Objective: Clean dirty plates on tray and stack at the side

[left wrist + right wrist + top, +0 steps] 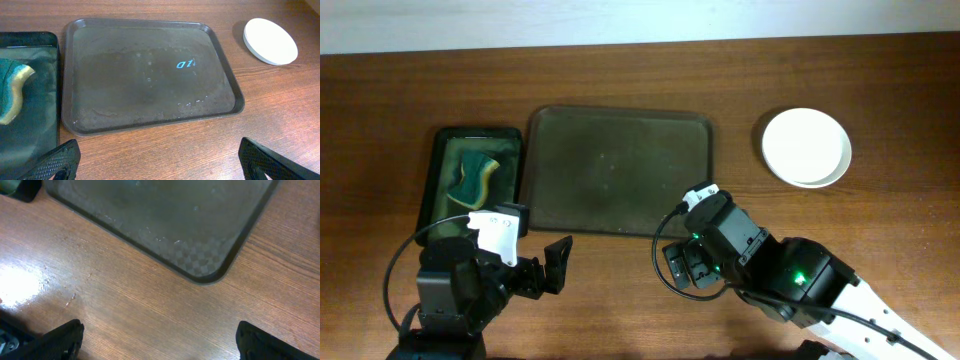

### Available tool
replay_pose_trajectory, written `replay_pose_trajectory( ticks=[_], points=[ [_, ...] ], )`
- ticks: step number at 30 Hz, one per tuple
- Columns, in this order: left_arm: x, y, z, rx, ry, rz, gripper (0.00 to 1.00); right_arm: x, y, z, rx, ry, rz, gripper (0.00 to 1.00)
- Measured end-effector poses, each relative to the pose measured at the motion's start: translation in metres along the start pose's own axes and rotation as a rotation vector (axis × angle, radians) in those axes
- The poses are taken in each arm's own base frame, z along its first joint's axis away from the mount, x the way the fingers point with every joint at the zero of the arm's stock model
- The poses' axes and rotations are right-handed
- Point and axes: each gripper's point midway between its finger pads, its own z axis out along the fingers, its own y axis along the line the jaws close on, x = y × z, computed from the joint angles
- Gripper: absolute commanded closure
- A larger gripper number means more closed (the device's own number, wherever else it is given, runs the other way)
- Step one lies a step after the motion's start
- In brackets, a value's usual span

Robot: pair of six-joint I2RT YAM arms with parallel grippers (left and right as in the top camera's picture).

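Observation:
The dark brown tray (pixel 620 170) lies mid-table with nothing on it; it also shows in the left wrist view (pixel 150 75) and the right wrist view (pixel 165 215). A stack of white plates (pixel 806 146) sits on the table to the right of the tray, also in the left wrist view (pixel 270 41). A green and yellow sponge (pixel 475 175) lies in a small black tray (pixel 472 185) on the left, seen too in the left wrist view (pixel 12 87). My left gripper (pixel 545 270) is open and empty over bare wood in front of the tray. My right gripper (pixel 682 268) is open and empty near the tray's front right corner.
The table's wooden surface (pixel 620 300) runs in front of both trays. A white wall edge lies along the far side.

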Motion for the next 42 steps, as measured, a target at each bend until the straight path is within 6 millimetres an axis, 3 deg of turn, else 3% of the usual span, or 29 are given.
replay_pose_trajectory(
  ticks=[8, 11, 12, 16, 20, 24, 29, 42],
  points=[
    [0.009, -0.001, -0.004, -0.002, 0.023, -0.008, 0.00, 0.003, 0.000, 0.011, 0.015, 0.039, -0.005, 0.02],
    [-0.021, -0.001, -0.015, -0.015, -0.215, 0.067, 0.00, 0.003, 0.000, 0.011, 0.015, 0.038, -0.005, 0.02],
    [-0.022, 0.001, -0.012, -0.019, -0.291, 0.091, 0.00, 0.003, 0.000, 0.012, 0.015, 0.039, -0.005, 0.02],
    [0.002, 0.022, 0.034, -0.032, -0.455, 0.137, 0.01, 0.003, 0.000, 0.012, 0.016, 0.040, -0.005, 0.02],
    [0.037, 0.030, 0.056, -0.033, -0.449, 0.135, 0.01, 0.003, 0.000, 0.012, 0.015, 0.040, -0.005, 0.02],
    [0.049, 0.033, 0.052, -0.050, -0.452, 0.131, 0.01, 0.003, 0.000, 0.012, 0.016, 0.040, -0.005, 0.01],
    [0.039, 0.032, 0.041, -0.075, -0.525, 0.178, 0.01, 0.003, 0.000, 0.012, 0.016, 0.041, -0.005, 0.02],
    [0.039, 0.032, 0.041, -0.077, -0.523, 0.186, 0.01, 0.003, 0.000, 0.012, 0.016, 0.041, -0.005, 0.02]
  ],
)
